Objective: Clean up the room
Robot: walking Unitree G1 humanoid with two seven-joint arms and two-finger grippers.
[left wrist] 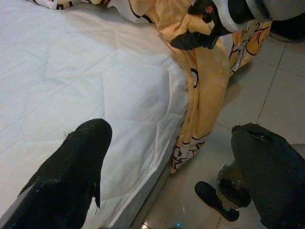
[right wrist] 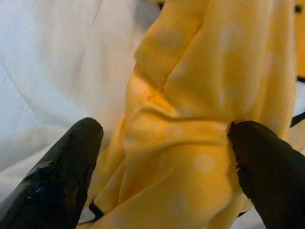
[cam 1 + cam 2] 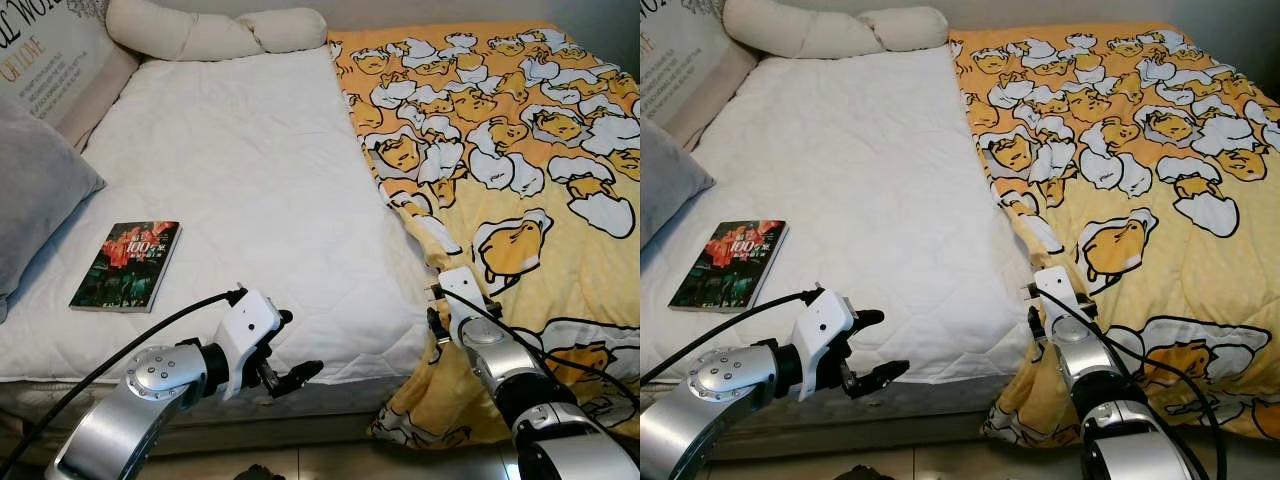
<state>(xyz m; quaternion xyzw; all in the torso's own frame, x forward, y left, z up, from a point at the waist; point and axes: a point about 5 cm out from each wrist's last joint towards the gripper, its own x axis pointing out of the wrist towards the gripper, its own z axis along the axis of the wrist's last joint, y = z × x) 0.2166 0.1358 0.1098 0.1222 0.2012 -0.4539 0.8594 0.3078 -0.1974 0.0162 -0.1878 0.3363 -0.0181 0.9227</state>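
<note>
Your right gripper (image 2: 162,157) is wide open around the yellow blanket (image 3: 520,140) edge, which runs lengthwise along the bed (image 3: 250,180). Left gripper (image 3: 875,350) is open too.

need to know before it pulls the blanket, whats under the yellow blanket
The yellow blanket lies on the white mattress cover, which shows bare beside it. At the corner by the right pincer it hangs toward the floor. Anything beneath the blanket is covered.
</note>
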